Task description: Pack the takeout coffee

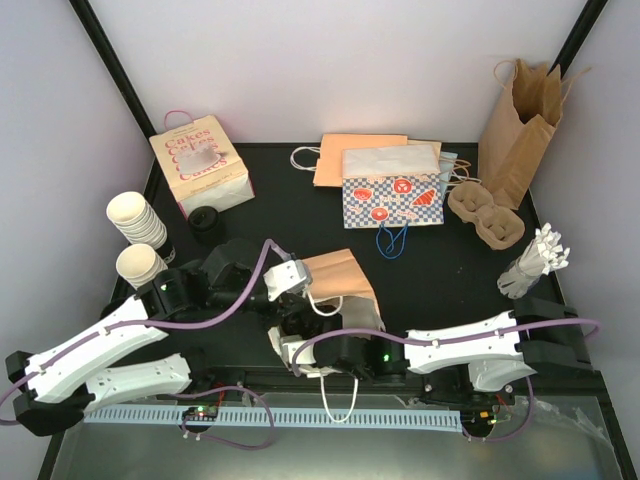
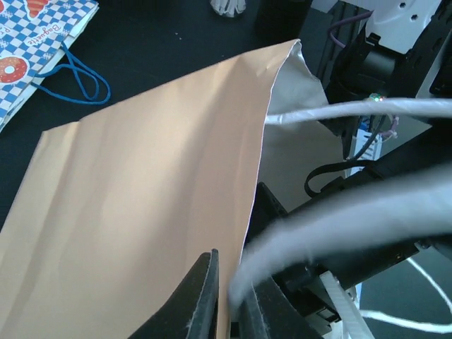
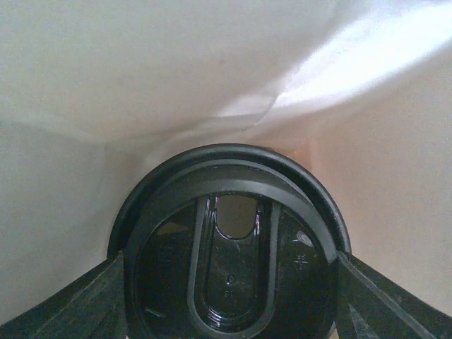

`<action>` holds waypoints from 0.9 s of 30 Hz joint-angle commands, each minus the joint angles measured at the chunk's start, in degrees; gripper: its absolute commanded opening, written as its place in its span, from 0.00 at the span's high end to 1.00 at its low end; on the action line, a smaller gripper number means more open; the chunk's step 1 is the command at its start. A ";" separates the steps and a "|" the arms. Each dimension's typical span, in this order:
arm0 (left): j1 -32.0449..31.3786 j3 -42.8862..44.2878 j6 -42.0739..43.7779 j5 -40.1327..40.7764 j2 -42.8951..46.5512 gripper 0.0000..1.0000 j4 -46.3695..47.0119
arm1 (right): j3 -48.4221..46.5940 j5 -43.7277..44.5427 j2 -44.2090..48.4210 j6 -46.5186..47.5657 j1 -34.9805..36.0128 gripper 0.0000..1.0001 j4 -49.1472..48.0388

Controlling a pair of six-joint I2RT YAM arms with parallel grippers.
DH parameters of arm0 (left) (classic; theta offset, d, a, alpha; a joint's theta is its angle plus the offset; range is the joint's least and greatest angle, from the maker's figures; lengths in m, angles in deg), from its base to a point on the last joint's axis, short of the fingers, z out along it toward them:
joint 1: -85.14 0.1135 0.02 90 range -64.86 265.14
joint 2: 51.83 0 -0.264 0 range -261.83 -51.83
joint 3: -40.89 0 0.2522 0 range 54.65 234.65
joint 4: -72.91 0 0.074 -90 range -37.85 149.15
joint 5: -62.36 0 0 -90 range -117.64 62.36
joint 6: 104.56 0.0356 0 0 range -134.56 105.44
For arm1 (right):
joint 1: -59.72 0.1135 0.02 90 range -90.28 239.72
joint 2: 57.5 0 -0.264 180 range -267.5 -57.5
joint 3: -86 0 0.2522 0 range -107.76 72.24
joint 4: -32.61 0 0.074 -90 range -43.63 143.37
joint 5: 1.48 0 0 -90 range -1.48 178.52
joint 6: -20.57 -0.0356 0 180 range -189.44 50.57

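In the right wrist view the takeout coffee shows from above as a round black lid, with white paper bag lining all around it. My right gripper is shut on it, one finger at each side of the lid. From above the coffee is hidden; the right gripper reaches into the mouth of the tan paper bag lying at the table's middle. My left gripper is shut on the edge of that tan bag near its white cord handle. In the top view the left gripper is at the bag's left side.
A pink "Cakes" box, stacked lidless cups, a single cup and a loose black lid stand at the left. Flat orange bags, a blue checkered bag, a cardboard cup carrier, a tall brown bag and white sticks are behind and right.
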State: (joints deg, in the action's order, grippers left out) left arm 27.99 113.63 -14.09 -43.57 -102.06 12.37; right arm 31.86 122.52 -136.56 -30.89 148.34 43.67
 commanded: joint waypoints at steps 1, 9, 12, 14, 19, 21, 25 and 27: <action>-0.43 0.17 0.25 0.40 1.55 0.85 1.92 | -0.73 0.69 -1.32 -0.54 -0.14 0.38 0.10; -0.42 2.78 -2.55 3.61 3.99 0.33 1.39 | -1.02 0.34 -1.88 -1.19 -0.31 0.38 0.15; -0.42 4.72 -4.18 6.67 5.05 0.27 0.85 | -1.02 0.38 -1.80 -1.19 -0.46 0.38 0.08; -0.38 6.20 -6.17 11.88 5.85 0.26 -0.27 | -1.02 0.38 -1.79 -1.19 -0.53 0.38 0.06; 2.89 11.18 -11.91 22.93 6.27 0.17 -5.07 | -0.80 0.55 -1.62 -1.19 -0.47 0.39 -0.19; 7.39 12.80 -13.28 24.01 5.70 0.16 -7.29 | -0.76 0.70 -1.62 -1.22 -0.57 0.39 -0.21; 23.46 11.49 -14.67 20.03 2.30 0.16 -11.49 | -0.66 0.65 -1.53 -1.05 -0.64 0.39 -0.63; 32.50 8.37 -13.93 12.27 0.16 0.17 -10.50 | -0.75 0.87 -1.57 -0.84 -0.77 0.39 -0.73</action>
State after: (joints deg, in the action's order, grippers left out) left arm 48.06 125.21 -26.19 -24.64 -97.39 6.27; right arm 31.75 122.85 -137.92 -30.96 148.03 43.08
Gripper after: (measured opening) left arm 0.835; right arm 0.734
